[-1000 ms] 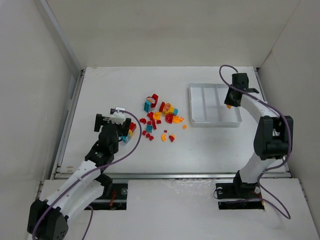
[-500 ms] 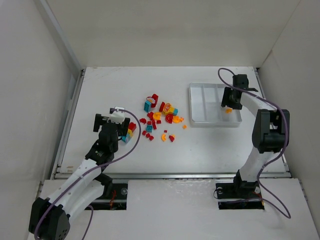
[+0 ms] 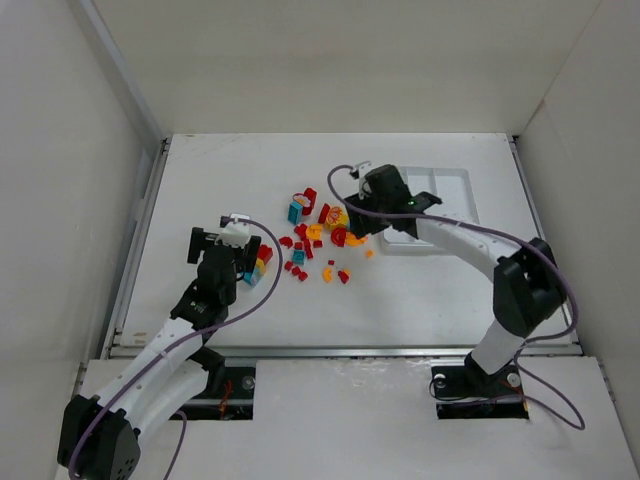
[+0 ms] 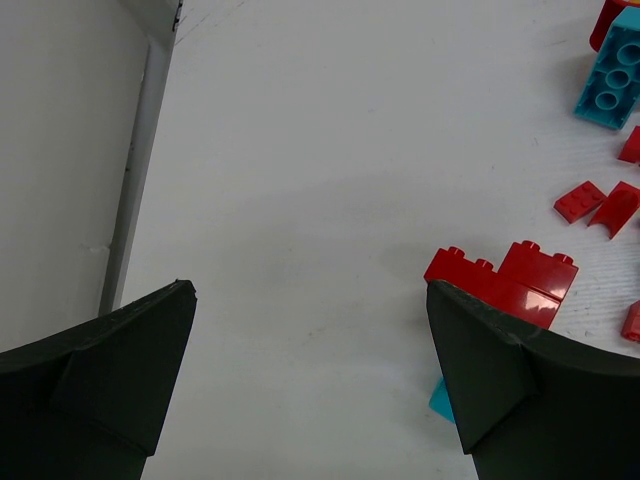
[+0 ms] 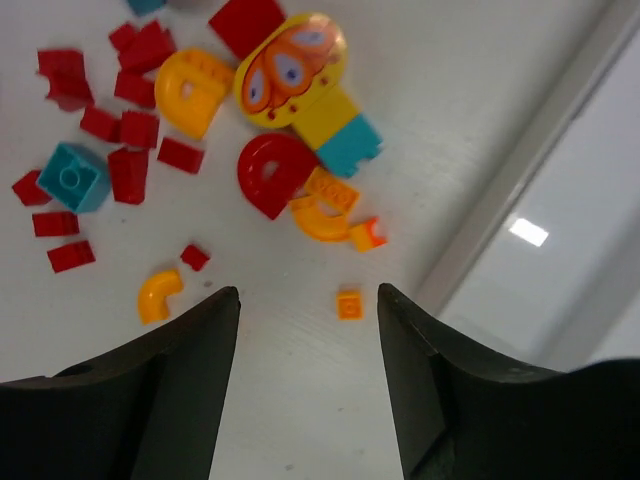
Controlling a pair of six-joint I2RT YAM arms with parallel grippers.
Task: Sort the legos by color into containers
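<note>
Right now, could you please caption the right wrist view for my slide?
Open right gripper above scattered red, orange and teal legos, beside the white tray.

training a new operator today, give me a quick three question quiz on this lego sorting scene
1. Left gripper: are its jaws open or shut?
2. True or false: the right gripper holds a lego.
3. The tiny orange square lego lies: A in the left gripper; B on the table, between the right gripper's fingers in the wrist view; C stacked on another lego.
Key: 1 open; 2 false; 3 B.
</note>
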